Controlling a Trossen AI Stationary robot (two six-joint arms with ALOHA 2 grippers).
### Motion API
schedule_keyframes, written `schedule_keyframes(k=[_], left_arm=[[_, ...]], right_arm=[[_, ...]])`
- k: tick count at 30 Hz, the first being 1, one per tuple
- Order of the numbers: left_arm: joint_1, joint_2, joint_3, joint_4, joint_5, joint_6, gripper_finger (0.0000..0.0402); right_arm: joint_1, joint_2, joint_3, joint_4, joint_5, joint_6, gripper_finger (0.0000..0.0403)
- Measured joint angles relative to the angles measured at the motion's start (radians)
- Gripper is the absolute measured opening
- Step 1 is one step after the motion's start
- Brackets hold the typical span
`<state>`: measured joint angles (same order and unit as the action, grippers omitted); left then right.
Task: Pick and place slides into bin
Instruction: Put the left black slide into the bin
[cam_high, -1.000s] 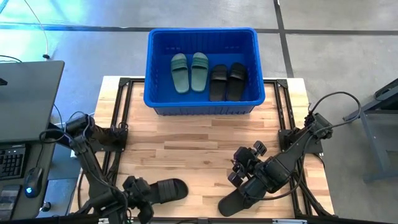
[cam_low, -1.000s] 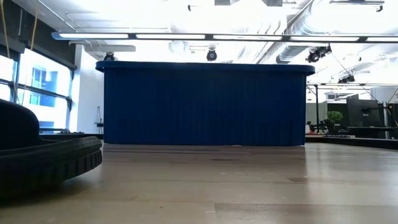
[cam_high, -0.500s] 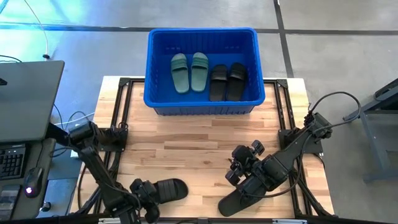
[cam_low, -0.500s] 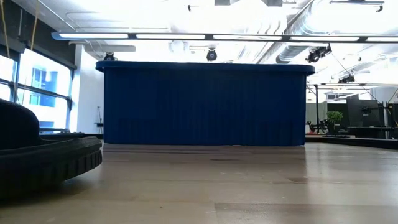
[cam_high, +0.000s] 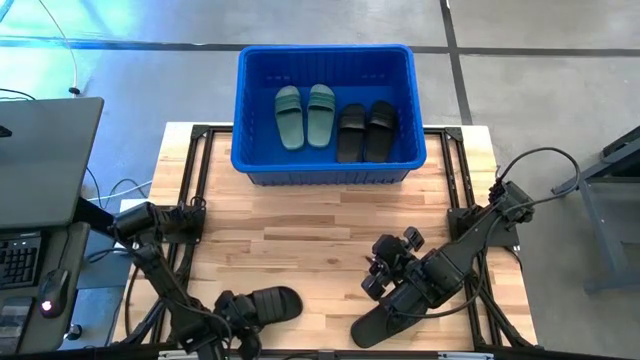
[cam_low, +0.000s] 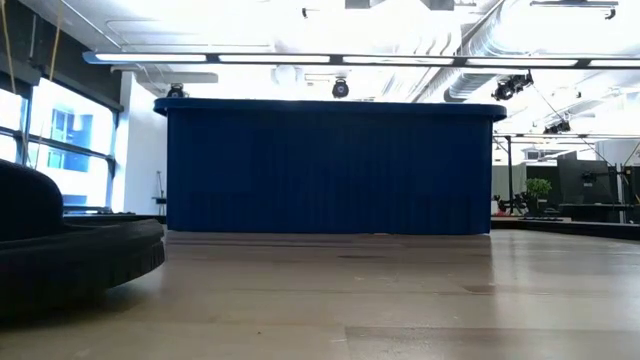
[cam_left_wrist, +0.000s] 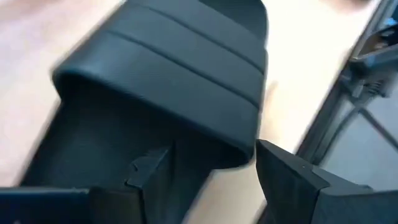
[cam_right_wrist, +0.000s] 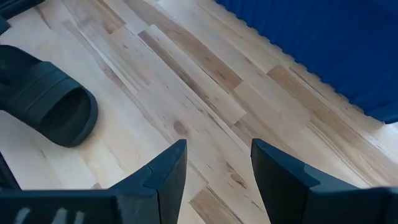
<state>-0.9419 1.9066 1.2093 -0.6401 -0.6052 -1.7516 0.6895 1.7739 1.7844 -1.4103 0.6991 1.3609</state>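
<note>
The blue bin (cam_high: 326, 110) stands at the table's far edge and holds two green slides (cam_high: 305, 115) and two black slides (cam_high: 365, 130). It also shows in the low view (cam_low: 330, 165). A black slide (cam_high: 270, 303) lies sole down on the table near the near edge, left of centre. My left gripper (cam_high: 240, 318) is open at that slide's near-left end. Another black slide (cam_high: 385, 322) lies partly under my right arm. My right gripper (cam_high: 385, 272) is open above bare table, beyond that slide. My left gripper stands astride the black slide's side edge (cam_left_wrist: 214, 162), behind the wide strap (cam_left_wrist: 174, 68). One finger (cam_left_wrist: 149, 183) is over the footbed and the other finger (cam_left_wrist: 289, 180) is outside it. I cannot tell whether they touch the slide.
Bare wooden table lies between the two loose slides and the bin. Black frame rails (cam_high: 195, 190) run along the table's left and right sides. A desk with a keyboard (cam_high: 20, 260) stands to the left of the table.
My left gripper has moved a little toward the table's right edge, closer over the black slide's end, while its arm's base joint has swung. The slide stays in place. My right arm has kept almost still.
</note>
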Motion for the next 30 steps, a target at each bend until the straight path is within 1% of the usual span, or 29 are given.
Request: schedule_keyframes(k=[3,13,15,17,19,24,25,28,30], left_arm=[[0.015,0.001,0.000,-0.004,-0.033,0.022,0.0205],[0.120,0.001,0.000,0.021,-0.042,0.162,0.0204],[0.145,0.001,0.000,0.024,-0.043,0.183,0.0197],[0.169,0.001,0.000,0.037,-0.051,0.223,0.0177],[0.196,0.001,0.000,0.049,-0.064,0.281,0.0144],[0.268,0.001,0.000,0.053,-0.081,0.415,0.0027],[0.280,0.001,0.000,0.059,-0.090,0.421,0.0015],[0.310,0.001,0.001,0.079,-0.131,0.421,0.0020],[0.319,0.001,0.014,0.094,-0.155,0.426,0.0014]], right_arm=[[0.000,0.000,0.000,0.008,-0.008,0.000,0.0169],[0.004,0.000,0.000,0.018,-0.023,0.000,0.0169],[0.005,0.000,0.000,0.017,-0.023,0.000,0.0169],[0.006,0.000,0.000,0.019,-0.025,-0.009,0.0169],[0.005,0.000,0.000,0.021,-0.026,-0.018,0.0169],[0.005,0.000,0.000,0.022,-0.027,-0.019,0.0169],[0.005,0.000,0.000,0.021,-0.027,-0.019,0.0169],[0.005,0.000,0.000,0.022,-0.036,-0.030,0.0169],[0.005,0.000,0.000,0.022,-0.052,-0.040,0.0169]])
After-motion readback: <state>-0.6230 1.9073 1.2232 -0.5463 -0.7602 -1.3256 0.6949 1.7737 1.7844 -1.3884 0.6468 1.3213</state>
